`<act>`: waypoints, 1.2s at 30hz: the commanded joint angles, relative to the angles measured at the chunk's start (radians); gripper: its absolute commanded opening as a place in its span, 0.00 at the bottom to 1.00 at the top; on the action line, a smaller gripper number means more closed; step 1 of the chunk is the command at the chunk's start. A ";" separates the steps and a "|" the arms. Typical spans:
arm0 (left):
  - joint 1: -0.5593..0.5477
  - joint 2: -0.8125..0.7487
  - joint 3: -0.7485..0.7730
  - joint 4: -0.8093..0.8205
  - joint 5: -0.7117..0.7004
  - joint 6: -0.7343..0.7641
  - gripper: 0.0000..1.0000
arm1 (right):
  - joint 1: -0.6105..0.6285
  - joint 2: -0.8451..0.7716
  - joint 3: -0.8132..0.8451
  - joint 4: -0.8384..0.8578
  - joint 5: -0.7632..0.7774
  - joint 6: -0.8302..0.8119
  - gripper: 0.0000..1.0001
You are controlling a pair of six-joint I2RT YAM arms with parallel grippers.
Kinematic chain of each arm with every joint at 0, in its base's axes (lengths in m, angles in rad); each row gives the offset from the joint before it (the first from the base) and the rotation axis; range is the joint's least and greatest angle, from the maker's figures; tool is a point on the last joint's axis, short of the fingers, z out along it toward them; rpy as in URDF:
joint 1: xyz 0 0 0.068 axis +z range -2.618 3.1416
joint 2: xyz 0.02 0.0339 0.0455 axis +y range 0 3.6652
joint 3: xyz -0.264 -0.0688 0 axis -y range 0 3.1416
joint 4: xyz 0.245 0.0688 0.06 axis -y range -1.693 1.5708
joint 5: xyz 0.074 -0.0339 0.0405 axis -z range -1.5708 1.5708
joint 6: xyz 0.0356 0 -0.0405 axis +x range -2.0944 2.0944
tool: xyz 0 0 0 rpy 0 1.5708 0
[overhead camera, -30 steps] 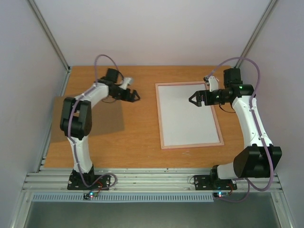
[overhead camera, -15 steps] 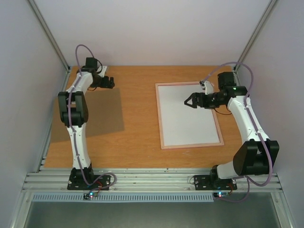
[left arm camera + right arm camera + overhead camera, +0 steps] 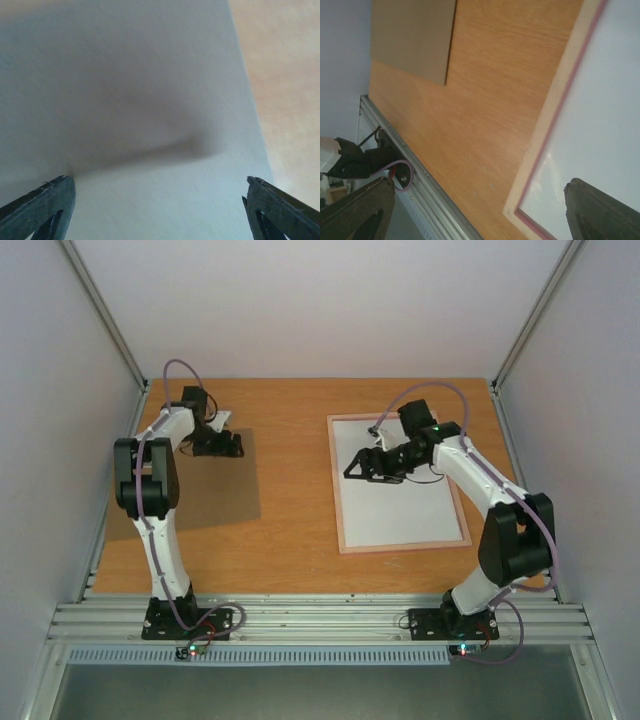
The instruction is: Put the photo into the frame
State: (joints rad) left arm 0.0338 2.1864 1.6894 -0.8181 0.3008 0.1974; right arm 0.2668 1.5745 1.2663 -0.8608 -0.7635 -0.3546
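We see the frame (image 3: 405, 546) flat on the table's (image 3: 290, 490) right half, narrow pink rim around a pale blank panel, our right gripper (image 3: 355, 472) above its left part, jaws spread wide, left gripper (image 3: 235, 446) equally agape over a grey-brown sheet (image 3: 150, 100)

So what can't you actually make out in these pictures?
- Left wrist view: the pale sheet is too close and blurred, so what it is cannot be told.
- Top view: the left arm covers part of that sheet.
- Right wrist view: the frame runs off the right edge.
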 commanded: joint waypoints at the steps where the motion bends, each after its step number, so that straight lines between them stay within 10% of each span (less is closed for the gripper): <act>1: -0.057 -0.121 -0.229 -0.039 0.127 -0.051 0.92 | 0.059 0.092 0.050 0.086 -0.054 0.076 0.92; 7: -0.051 -0.312 -0.370 -0.023 0.125 -0.074 0.93 | 0.147 0.208 0.108 0.169 -0.062 0.123 0.90; 16: 0.254 -0.483 -0.434 -0.023 -0.122 0.029 0.99 | 0.208 0.273 0.161 0.219 -0.035 0.134 0.90; 36: 0.665 -0.258 -0.263 0.027 -0.162 0.330 0.99 | 0.226 0.226 0.139 0.177 0.020 0.067 0.91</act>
State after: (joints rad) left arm 0.6621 1.8938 1.3682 -0.8112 0.1154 0.4641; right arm 0.4782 1.8347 1.4036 -0.6666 -0.7624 -0.2554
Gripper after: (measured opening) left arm 0.995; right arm 0.909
